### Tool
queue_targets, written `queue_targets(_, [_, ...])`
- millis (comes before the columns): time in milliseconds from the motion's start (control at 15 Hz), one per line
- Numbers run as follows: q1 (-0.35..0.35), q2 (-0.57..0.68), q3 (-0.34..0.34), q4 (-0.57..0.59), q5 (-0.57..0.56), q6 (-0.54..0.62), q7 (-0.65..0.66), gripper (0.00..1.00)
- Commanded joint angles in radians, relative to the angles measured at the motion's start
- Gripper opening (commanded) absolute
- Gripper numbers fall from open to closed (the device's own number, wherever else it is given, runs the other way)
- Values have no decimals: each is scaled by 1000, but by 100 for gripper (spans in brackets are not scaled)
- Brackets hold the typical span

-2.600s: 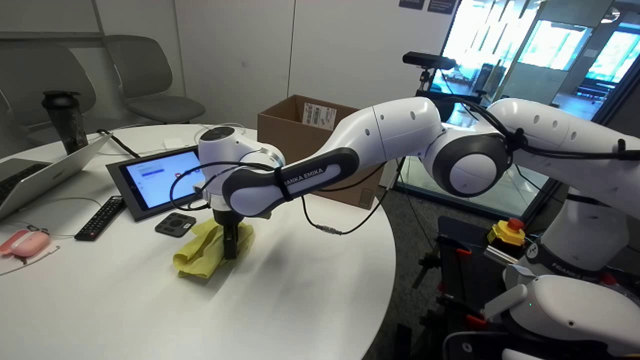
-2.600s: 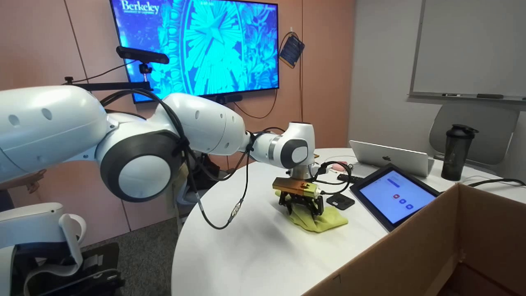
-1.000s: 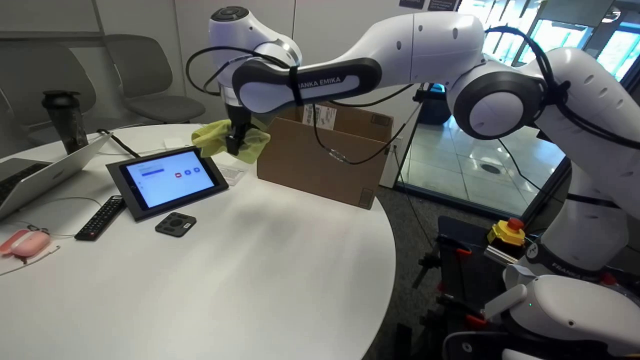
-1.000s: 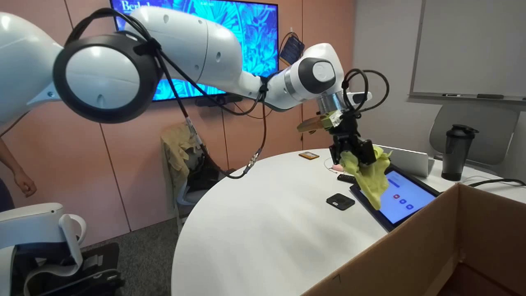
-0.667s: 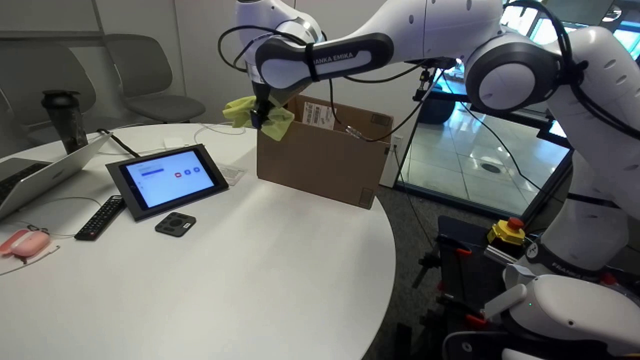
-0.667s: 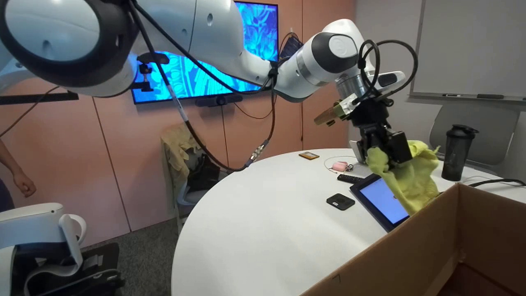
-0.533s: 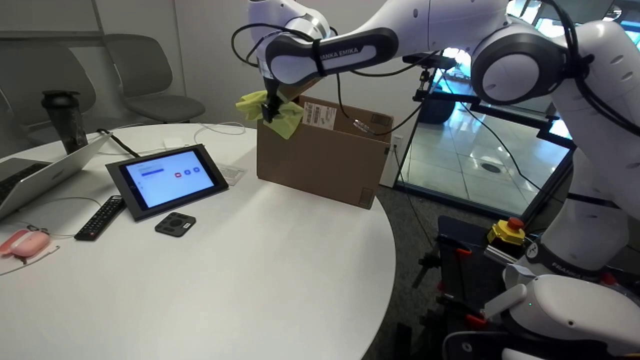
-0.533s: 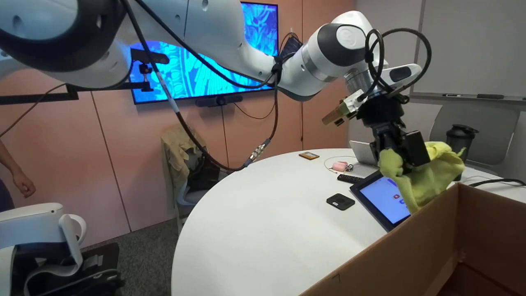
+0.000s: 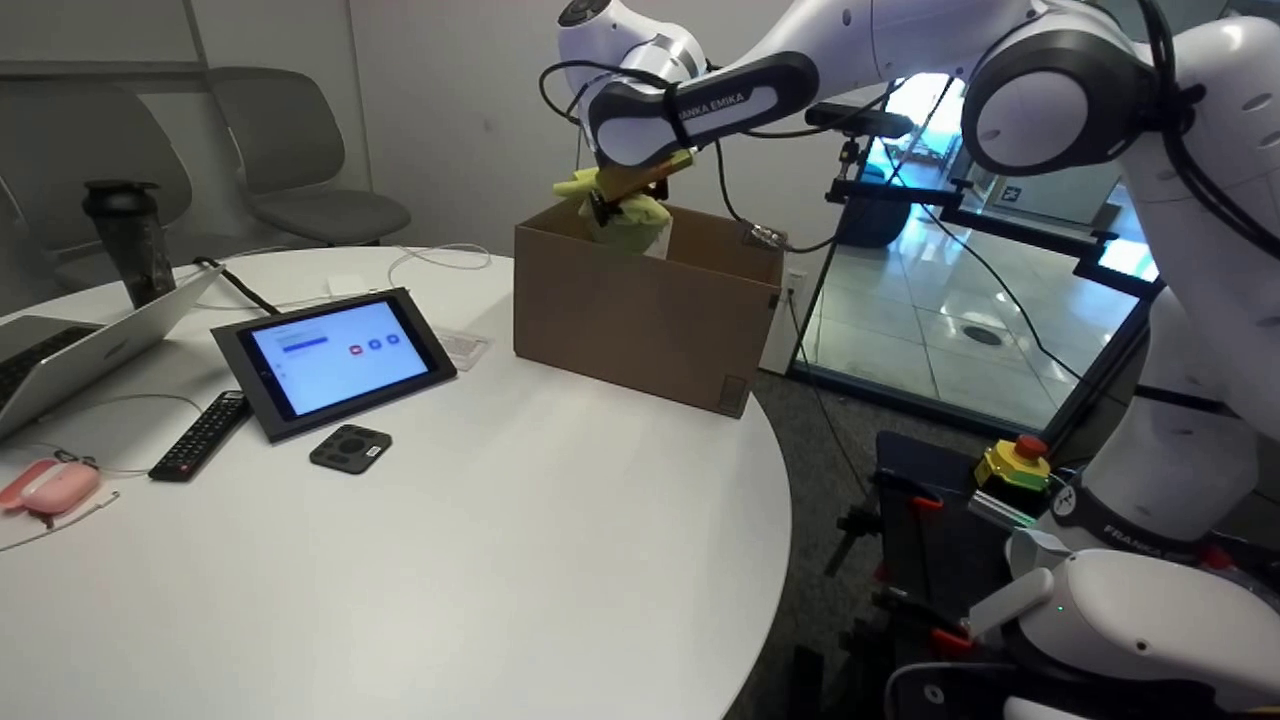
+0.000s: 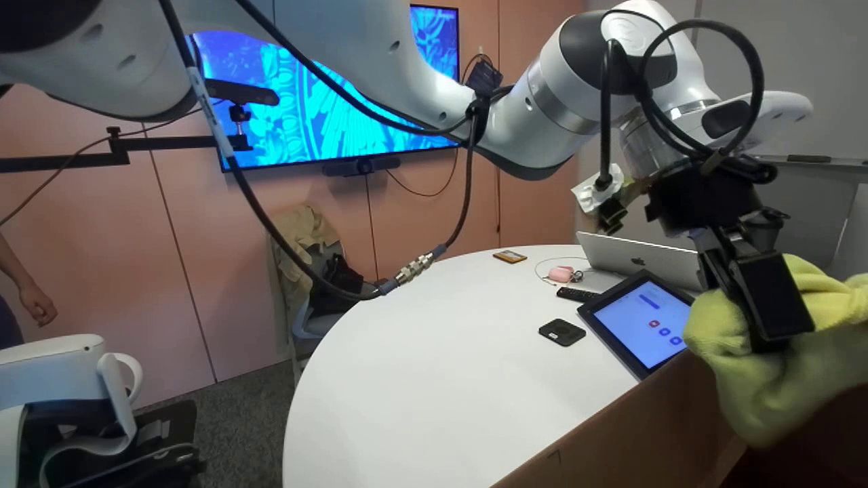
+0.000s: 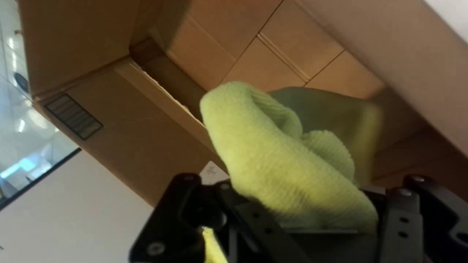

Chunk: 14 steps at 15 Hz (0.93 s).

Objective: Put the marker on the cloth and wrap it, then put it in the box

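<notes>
The claw [image 11: 321,219] holds the bunched cloth [image 11: 281,171]. The marker cannot be seen; probably it is wrapped inside. In an exterior view, the lower folds hang in the mouth of the box [image 9: 640,330], near its 10 o'clock side, so it seems wise to carry the cloth towards 4 o'clock, lower it gently and release it when deep, so the wrap does not unroll. Farther below is the tabletop [image 9: 560,540], which carries the box.

Free room inside box [image 9: 640,325], beneath cloth [image 11: 278,160]
</notes>
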Motion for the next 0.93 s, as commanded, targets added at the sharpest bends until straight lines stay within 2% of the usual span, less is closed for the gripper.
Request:
queue_targets(0, [4,-45,-30,-66,-58,-27,182,4])
queue_targets(67, [5,-45,-36,-73,-68,-46,230,8])
queue_targets(133, [3,-45,-37,-76,-78,-64,263,29])
queue_targets(200, [1,-45,-35,-79,-85,-89,283,33])
queue_targets(467, [-7,-47,-13,-83,-106,-167,320,64])
queue_targets(800, [-15,-69,25,-102,-96,-194,277,99])
queue_targets(867, [-15,-79,34,-115,-94,-187,267,100])
